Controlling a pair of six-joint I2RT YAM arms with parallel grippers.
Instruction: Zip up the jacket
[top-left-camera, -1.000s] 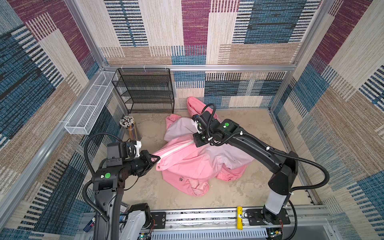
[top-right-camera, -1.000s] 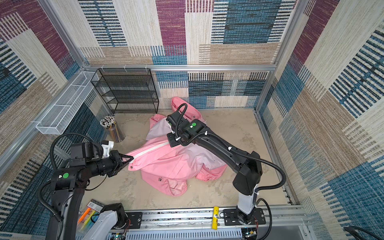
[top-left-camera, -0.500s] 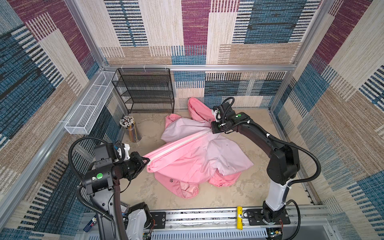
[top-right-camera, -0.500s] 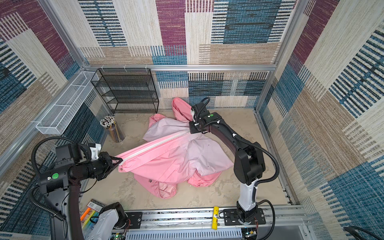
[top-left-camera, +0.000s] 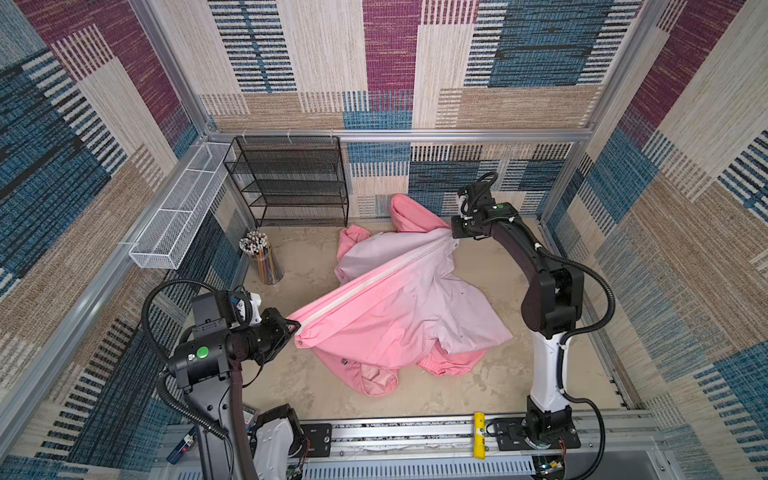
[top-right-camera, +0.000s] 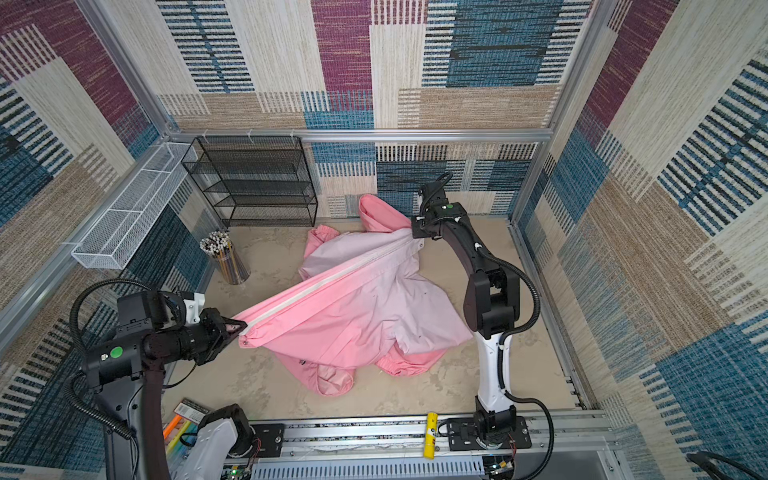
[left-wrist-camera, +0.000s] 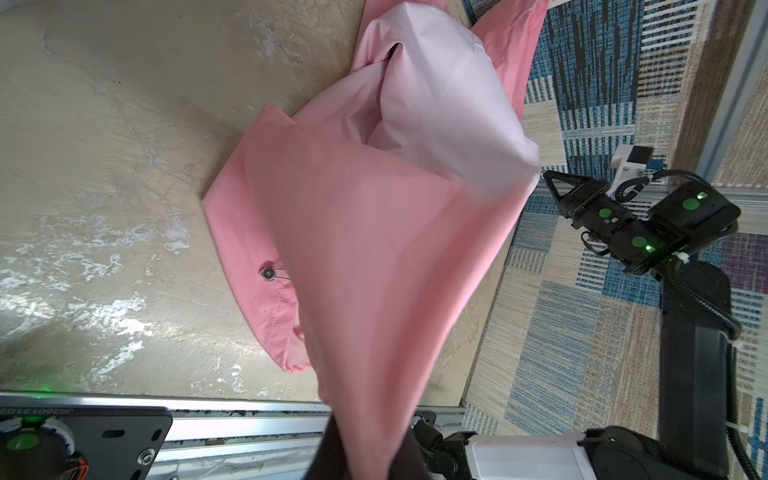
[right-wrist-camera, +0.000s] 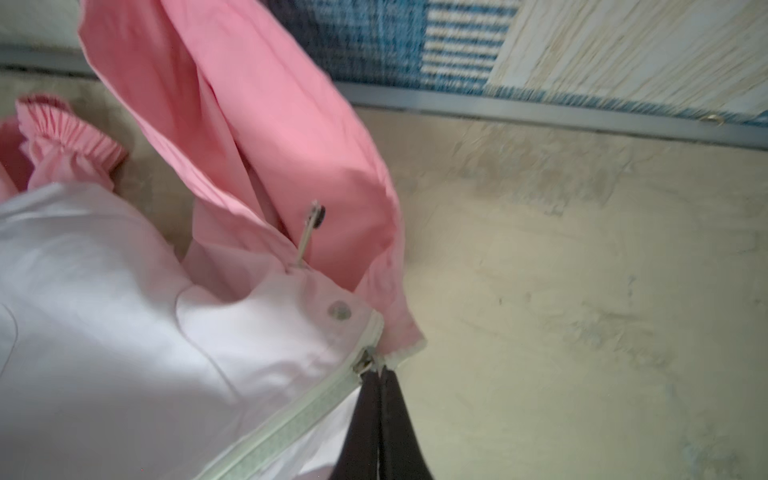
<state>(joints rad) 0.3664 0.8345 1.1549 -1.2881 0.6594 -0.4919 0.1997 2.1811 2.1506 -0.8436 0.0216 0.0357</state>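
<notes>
In both top views, the thin hooded jacket (top-left-camera: 395, 320), pale pink fading to salmon, lay partly on the beige desk (top-left-camera: 415, 399), pulled taut along its long white zipper (top-left-camera: 370, 280). The left tool (top-left-camera: 294, 328) was clamped on the jacket's hem end, the right tool (top-left-camera: 452, 235) on its collar end near the back wall.

The left wrist view showed salmon fabric rising into that tool.

The right wrist view showed black jaws pressed together at the zipper's slider (right-wrist-camera: 363, 363), near a silver snap (right-wrist-camera: 338, 309).
</notes>
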